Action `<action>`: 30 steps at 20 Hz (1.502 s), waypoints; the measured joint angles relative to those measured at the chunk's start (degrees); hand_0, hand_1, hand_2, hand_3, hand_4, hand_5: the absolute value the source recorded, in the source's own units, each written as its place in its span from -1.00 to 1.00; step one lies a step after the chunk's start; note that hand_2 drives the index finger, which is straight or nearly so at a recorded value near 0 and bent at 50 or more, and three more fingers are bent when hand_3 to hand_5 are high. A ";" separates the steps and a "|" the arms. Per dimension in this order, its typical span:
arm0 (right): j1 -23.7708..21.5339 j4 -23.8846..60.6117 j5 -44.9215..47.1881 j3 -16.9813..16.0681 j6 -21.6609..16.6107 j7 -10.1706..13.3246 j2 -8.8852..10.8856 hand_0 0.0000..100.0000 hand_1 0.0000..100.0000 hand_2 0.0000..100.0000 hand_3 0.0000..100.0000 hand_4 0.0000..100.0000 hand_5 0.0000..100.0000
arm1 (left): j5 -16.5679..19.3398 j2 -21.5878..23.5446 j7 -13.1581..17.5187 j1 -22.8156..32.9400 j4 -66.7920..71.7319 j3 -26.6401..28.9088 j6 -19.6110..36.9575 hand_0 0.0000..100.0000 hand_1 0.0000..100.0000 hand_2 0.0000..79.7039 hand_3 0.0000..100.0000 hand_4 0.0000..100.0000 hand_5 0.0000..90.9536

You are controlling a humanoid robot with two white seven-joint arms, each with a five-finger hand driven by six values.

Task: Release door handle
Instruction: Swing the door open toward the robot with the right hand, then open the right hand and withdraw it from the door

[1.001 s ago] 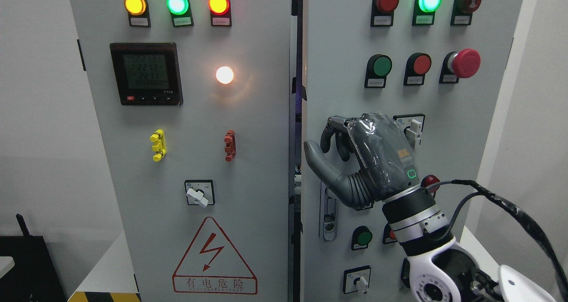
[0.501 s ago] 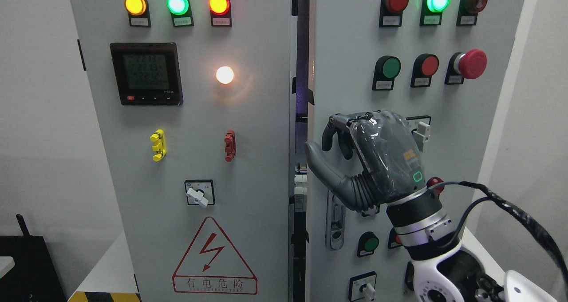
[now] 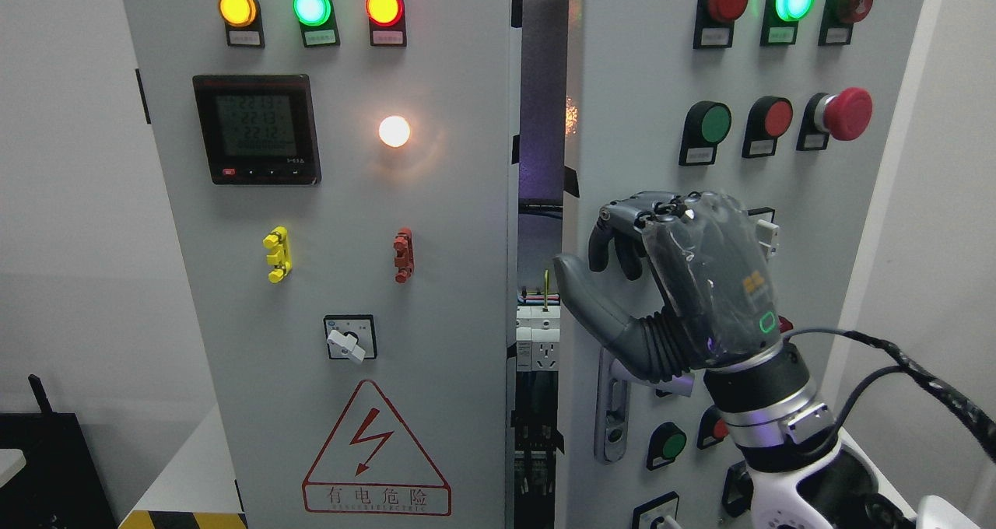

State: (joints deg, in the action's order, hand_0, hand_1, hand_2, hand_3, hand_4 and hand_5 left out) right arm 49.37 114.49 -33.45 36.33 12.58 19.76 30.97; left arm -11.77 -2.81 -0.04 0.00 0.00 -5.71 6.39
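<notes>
On the cabinet door (image 3: 646, 187), right hand (image 3: 685, 280) fingers (image 3: 615, 245) curl above the upright handle (image 3: 612, 412) plate.

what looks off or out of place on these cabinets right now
The right door stands ajar, leaving a dark gap that exposes breakers and a socket inside. The right hand is curled in front of that door above the handle plate. Nothing looks damaged.
</notes>
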 measured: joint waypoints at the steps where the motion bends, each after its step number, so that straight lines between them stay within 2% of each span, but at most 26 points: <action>1: -0.63 0.28 -0.42 -1.03 -0.76 0.03 -0.07 0.09 -0.59 0.49 1.00 0.92 1.00 | 0.00 0.00 0.00 0.00 0.00 0.00 0.00 -0.76 -0.22 -1.00 -1.00 -1.00 -1.00; 10: -6.00 2.65 -3.10 -9.83 -6.47 0.15 -0.44 0.09 -0.59 0.50 1.00 0.92 1.00 | 0.00 0.00 0.00 0.00 0.00 0.00 0.00 -0.76 -0.22 -1.00 -1.00 -1.00 -1.00; 24: -10.80 4.36 -4.16 -23.74 -17.40 1.14 -0.66 0.09 -0.57 0.51 1.00 0.94 1.00 | 0.00 0.00 0.00 0.00 0.00 0.00 0.00 -0.76 -0.22 -1.00 -1.00 -1.00 -1.00; 30: -17.10 4.65 -4.23 -31.97 -20.58 1.18 -0.79 0.08 -0.56 0.52 1.00 0.93 1.00 | 0.00 0.00 0.00 0.00 0.00 0.00 0.00 -0.76 -0.22 -1.00 -1.00 -1.00 -1.00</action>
State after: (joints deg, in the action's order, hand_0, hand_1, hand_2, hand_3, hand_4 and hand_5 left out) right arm 32.26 119.14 -37.68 4.36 -8.01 20.94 30.18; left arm -11.78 -2.81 -0.04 0.00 0.00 -5.71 6.39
